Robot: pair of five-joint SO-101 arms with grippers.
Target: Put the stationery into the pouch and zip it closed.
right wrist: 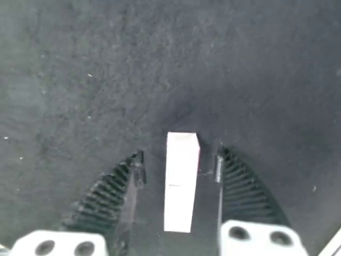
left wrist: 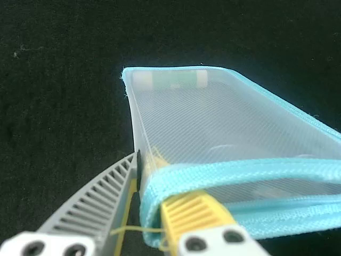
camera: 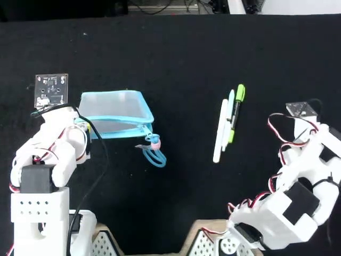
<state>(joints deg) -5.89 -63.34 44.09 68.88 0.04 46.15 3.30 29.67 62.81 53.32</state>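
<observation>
Clamping the mesh pouch (left wrist: 224, 122) at the black table's (camera: 170, 53) left side, the left gripper (left wrist: 146, 170) pinching the end of the blue zipper edge with that arm folded low behind it, probably steadying it for loading. Leaving three pens (camera: 228, 120) lying side by side, well apart from the pouch. Hovering over a white eraser (right wrist: 181, 186) at the right edge, the right gripper (right wrist: 178, 157) straddling it with jaws apart, seemingly lining up a pick.

No legible text, labels or numbers, any print on the pens (camera: 227, 121) too small to read
</observation>
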